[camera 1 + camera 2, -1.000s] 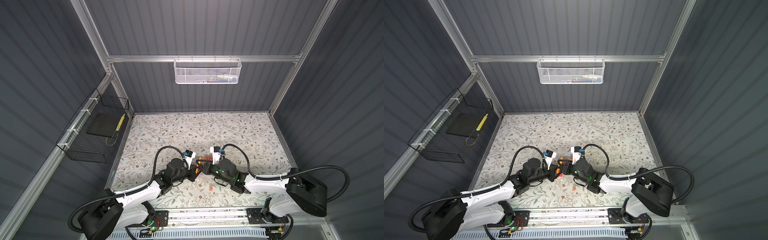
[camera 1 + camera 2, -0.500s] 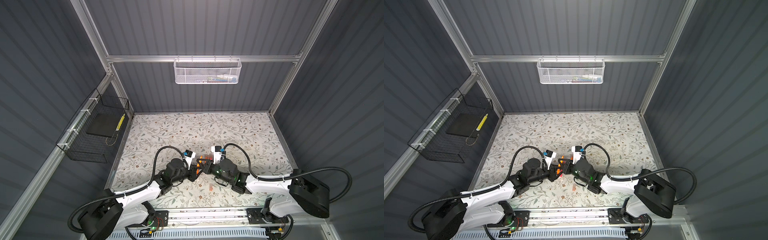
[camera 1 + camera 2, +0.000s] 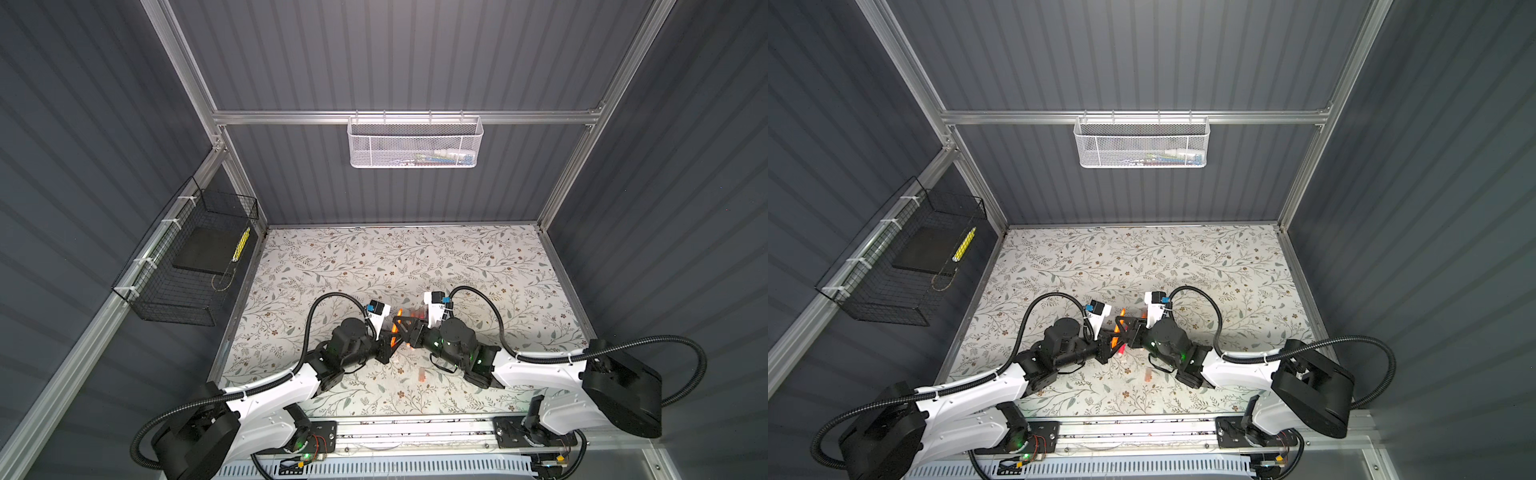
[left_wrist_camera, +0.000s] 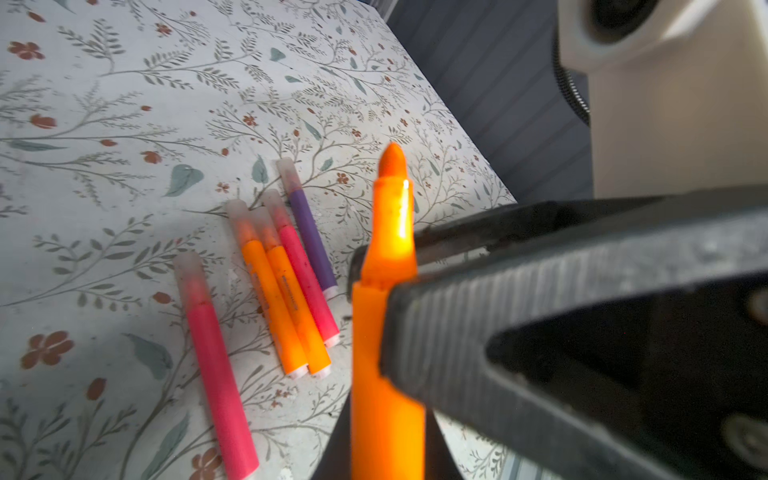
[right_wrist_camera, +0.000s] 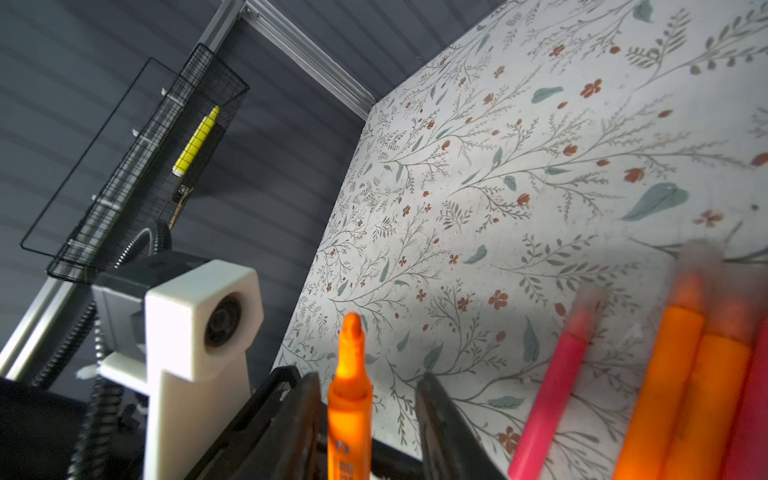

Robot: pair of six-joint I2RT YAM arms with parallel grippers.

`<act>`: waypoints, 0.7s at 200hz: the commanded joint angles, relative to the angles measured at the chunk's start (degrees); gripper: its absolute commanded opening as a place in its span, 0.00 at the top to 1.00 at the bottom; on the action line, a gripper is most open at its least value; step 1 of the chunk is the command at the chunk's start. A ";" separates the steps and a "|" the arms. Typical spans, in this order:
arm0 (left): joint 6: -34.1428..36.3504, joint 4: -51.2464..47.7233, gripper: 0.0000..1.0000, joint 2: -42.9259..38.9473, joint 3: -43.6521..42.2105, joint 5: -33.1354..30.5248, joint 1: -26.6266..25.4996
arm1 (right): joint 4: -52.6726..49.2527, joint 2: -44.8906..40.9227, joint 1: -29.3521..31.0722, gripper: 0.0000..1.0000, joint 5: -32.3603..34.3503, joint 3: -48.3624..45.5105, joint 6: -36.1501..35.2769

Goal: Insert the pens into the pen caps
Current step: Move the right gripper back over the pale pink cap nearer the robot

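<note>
Far left, on the side wall, there's the black wire basket with the yellow stick in it, well apart from the action.

Moving in, your left gripper is clamped tight on the barrel of an orange pen. It's holding the pen up off the floral mat with the tapered tip bare and pointing away from the claw.

Nose to nose with it is your right gripper. Its jaws sit part open on either side of that same pen. In the right wrist view you can see a gap between each of its fingers and the pen, so it's got hold of nothing.

On the mat under the 2 claws, 5 more pens lie flat, each with a cloudy cap already on. A lone pink pen lies a little apart. Near it is a snug row touching side by side: 2 orange capped pens, a second pink pen and the purple pen.

In both top views a short pinkish-orange stub lies on the mat close to the right arm's wrist. It looks like a loose cap, but it's too small to be sure.
</note>
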 commanded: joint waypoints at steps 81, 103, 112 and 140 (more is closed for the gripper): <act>-6.05 -10.64 1.00 0.70 -0.46 -6.48 13.03 | -42.16 -20.68 0.95 0.40 7.84 -1.42 -5.51; -5.76 -11.33 1.00 -1.06 -0.64 -6.45 13.03 | -48.14 -19.56 2.24 0.42 7.28 -0.02 -5.90; -5.57 -11.64 1.00 -1.90 -0.75 -6.16 13.03 | -49.81 -18.84 3.13 0.42 7.46 0.46 -5.93; -5.24 -12.94 1.00 -4.49 -1.26 -7.24 13.03 | -52.63 -15.53 5.49 0.43 8.55 1.26 -5.34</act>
